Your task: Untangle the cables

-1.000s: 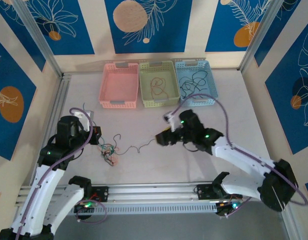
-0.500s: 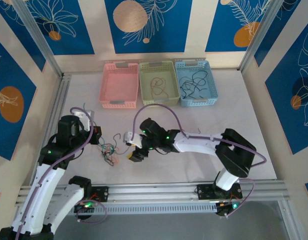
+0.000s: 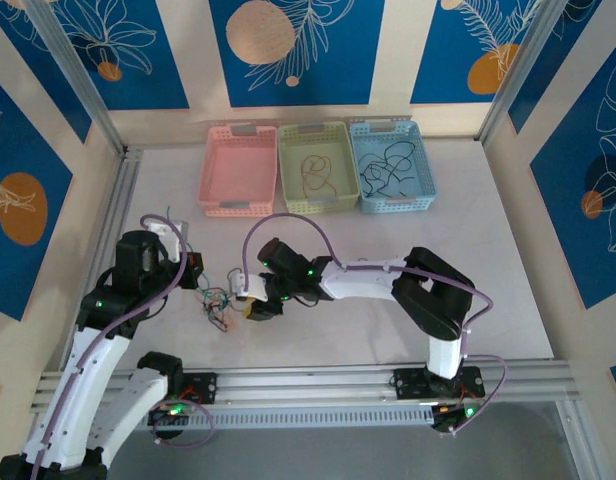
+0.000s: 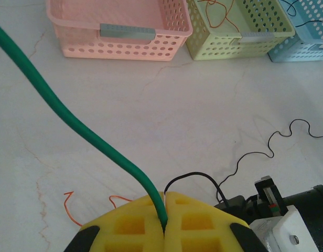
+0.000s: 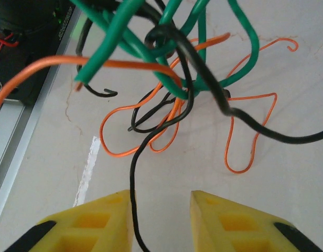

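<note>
One second is all it takes: your right gripper (image 3: pixel 256 308) swings from mid-table across to the tangle of cables (image 3: pixel 220 305), which lies on the table (image 3: pixel 468 260) between your two grippers; its jaws are partly open and closing, gripping nothing, a black strand (image 5: pixel 132 178) running between them; your left gripper (image 4: pixel 165 212) is pinched shut on a green cable (image 4: pixel 72 121); to my eye, you're placed to pull that black strand free.
</note>
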Motion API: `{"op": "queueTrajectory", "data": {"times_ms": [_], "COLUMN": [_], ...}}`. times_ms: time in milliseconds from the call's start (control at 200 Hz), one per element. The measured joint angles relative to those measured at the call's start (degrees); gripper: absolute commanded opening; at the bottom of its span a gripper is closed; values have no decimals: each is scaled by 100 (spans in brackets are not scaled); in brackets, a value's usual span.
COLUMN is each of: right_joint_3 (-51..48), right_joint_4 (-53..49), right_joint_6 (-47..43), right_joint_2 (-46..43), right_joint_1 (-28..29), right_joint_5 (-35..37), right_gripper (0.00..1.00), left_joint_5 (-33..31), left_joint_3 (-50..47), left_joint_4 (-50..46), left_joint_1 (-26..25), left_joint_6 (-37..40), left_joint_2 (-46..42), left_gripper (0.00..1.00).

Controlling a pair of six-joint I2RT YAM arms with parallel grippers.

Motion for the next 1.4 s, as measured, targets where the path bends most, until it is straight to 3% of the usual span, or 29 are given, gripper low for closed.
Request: {"op": "queueTrajectory", "data": {"times_ms": [45, 140, 315, 415, 560, 705, 880, 995, 1165, 1290, 1395], "right_joint_3": [0, 0, -247, -826, -1926, -2205, -2699, -2697, -2385, -1943, -1563], "right_joint_4": [0, 13, 249, 511, 1307, 1604, 1565, 960, -498, -1580, -2247], "right_joint_6": [0, 2, 111, 566, 1956, 3497, 4804, 5187, 5619, 5764, 5816], "right_joint_2": [0, 0, -149, -658, -1967, -2708, -2986, -3062, -3307, -3187, -2898], "right_joint_1": [0, 0, -46, -407, -1985, -3707, -4957, -4986, -4839, -4839, -4747], "right_joint_5": [0, -11, 227, 293, 247, 122, -129, -55, 914, 1550, 2006], "right_gripper": [30, 0, 0, 0, 0, 0, 0, 0, 0, 7, 18], "left_joint_5": [0, 0, 0, 0, 0, -7, -4, -4, -2, 0, 0], "left_joint_3": [0, 0, 0, 0, 0, 0, 0, 0, 0, 0, 0], "left_joint_4": [0, 0, 0, 0, 2, 0, 0, 2, 0, 0, 2], "left_joint_1": [2, 0, 2, 2, 0, 2, 2, 2, 2, 2, 2], "left_joint_6": [0, 0, 0, -2, 0, 0, -2, -2, 0, 0, 0], "left_joint_2": [0, 0, 0, 0, -2, -9, -44, -44, -44, -44, -44], "left_gripper": [0, 0, 0, 0, 0, 0, 0, 0, 0, 0, 0]}}
